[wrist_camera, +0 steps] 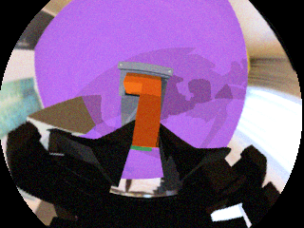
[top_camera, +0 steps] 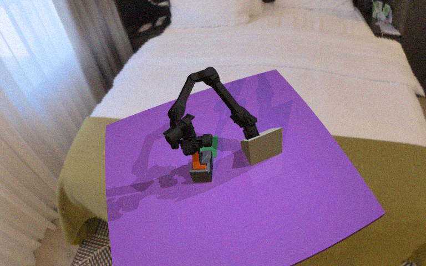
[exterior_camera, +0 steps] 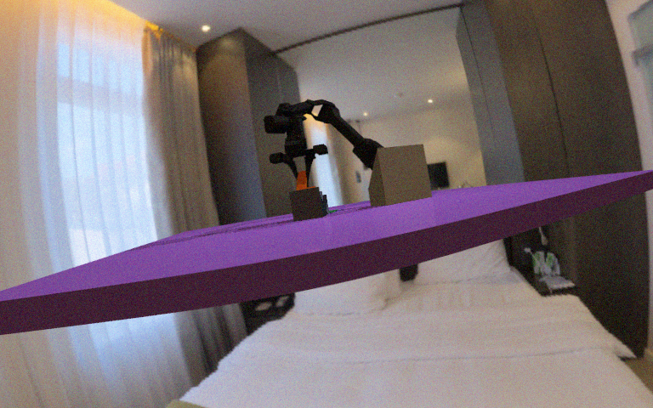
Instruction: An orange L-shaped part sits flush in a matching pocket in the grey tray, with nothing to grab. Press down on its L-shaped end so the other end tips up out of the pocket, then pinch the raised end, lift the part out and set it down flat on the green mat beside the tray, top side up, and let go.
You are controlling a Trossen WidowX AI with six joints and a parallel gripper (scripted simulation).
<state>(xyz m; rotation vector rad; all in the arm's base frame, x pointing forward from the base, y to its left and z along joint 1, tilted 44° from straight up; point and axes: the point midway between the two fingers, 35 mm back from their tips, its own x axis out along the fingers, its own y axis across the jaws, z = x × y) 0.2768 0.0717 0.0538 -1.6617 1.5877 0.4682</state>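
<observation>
The orange part (top_camera: 199, 165) (exterior_camera: 302, 178) (wrist_camera: 148, 111) is pinched at its raised long end by my gripper (top_camera: 197, 153) (exterior_camera: 302, 181) (wrist_camera: 146, 124), which is shut on it. The part is steeply tilted. Its L-shaped end is lower, at the top of the grey tray (top_camera: 201, 176) (exterior_camera: 303, 206) (wrist_camera: 144, 67), close to the end wall. Whether that end still touches the tray is unclear. The green mat (top_camera: 214, 142) lies behind the tray in the top view, partly hidden by the gripper; only a thin strip of it shows in the wrist view (wrist_camera: 141, 148).
A beige block (top_camera: 267, 146) (exterior_camera: 401, 175) (wrist_camera: 66, 114) stands to the right of the tray in the top and exterior views, by the arm's base. Tray, mat and block are on the purple table top (top_camera: 251, 213) (exterior_camera: 230, 250) (wrist_camera: 142, 28).
</observation>
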